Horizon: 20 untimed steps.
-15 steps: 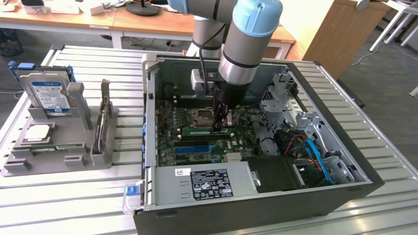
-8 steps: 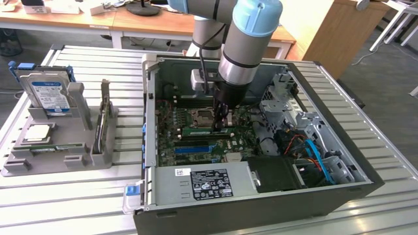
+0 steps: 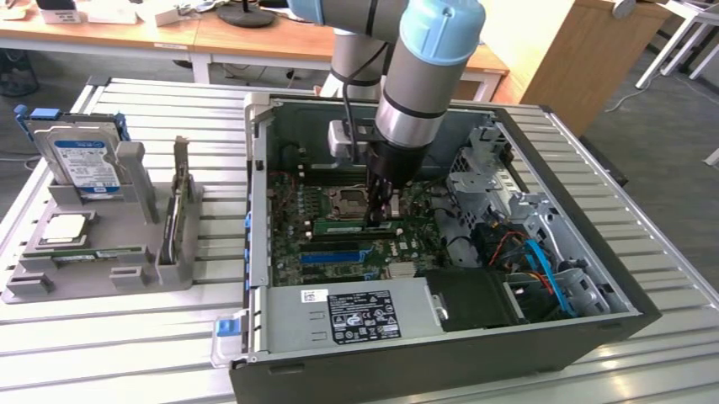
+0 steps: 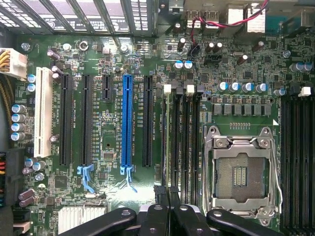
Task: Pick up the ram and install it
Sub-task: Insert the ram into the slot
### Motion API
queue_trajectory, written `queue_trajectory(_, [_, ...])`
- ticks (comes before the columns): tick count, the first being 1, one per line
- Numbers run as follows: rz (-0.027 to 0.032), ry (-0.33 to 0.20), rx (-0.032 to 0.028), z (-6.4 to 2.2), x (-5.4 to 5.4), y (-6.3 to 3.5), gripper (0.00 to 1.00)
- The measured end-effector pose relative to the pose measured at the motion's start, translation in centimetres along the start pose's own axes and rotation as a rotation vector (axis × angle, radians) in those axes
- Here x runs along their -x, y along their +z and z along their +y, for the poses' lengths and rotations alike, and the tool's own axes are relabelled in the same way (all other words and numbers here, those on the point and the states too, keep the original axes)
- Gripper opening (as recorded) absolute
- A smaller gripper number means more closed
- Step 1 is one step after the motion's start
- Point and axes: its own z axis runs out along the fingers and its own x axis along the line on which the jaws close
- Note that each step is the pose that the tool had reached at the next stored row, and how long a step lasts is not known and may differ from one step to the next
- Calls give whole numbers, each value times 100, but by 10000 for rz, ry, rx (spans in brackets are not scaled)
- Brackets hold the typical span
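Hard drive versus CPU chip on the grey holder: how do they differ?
The hard drive stands upright; the CPU chip lies flat. The hard drive is larger with a blue label; the CPU chip is square and silver. Both sit in the grey holder.

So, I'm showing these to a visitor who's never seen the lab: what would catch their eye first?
The blue-jointed robot arm reaching down into the open computer case mid-table, its claw shut right at the green ram beside the CPU socket. Next, the blue-labelled hard drive standing in the grey holder at the exterior view's left.
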Motion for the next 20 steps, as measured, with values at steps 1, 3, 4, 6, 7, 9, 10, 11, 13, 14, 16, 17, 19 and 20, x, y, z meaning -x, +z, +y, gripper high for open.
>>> queue_trajectory(1, [0,0,0,0,0,2,12])
queue_trajectory(3, [0,0,0,0,0,6,12])
queue_trajectory(4, [0,0,0,0,0,8,12])
queue_trajectory(6, [0,0,0,0,0,15,12])
queue_trajectory(7, [0,0,0,-1,0,18,12])
queue_trajectory(9, [0,0,0,-1,0,26,12])
queue_trajectory(10, [0,0,0,-1,-1,30,12])
queue_trajectory(11, [0,0,0,-1,-1,34,12])
queue_trajectory(13, [0,0,0,-1,-1,41,12])
queue_trajectory(14, [1,0,0,-1,-1,44,12])
queue_trajectory(16, [1,0,1,-2,-1,51,12])
queue_trajectory(17, [1,0,1,-2,-1,55,12])
queue_trajectory(19, [3,0,1,-2,-2,56,12])
queue_trajectory(20, [3,0,1,-2,-1,56,12])
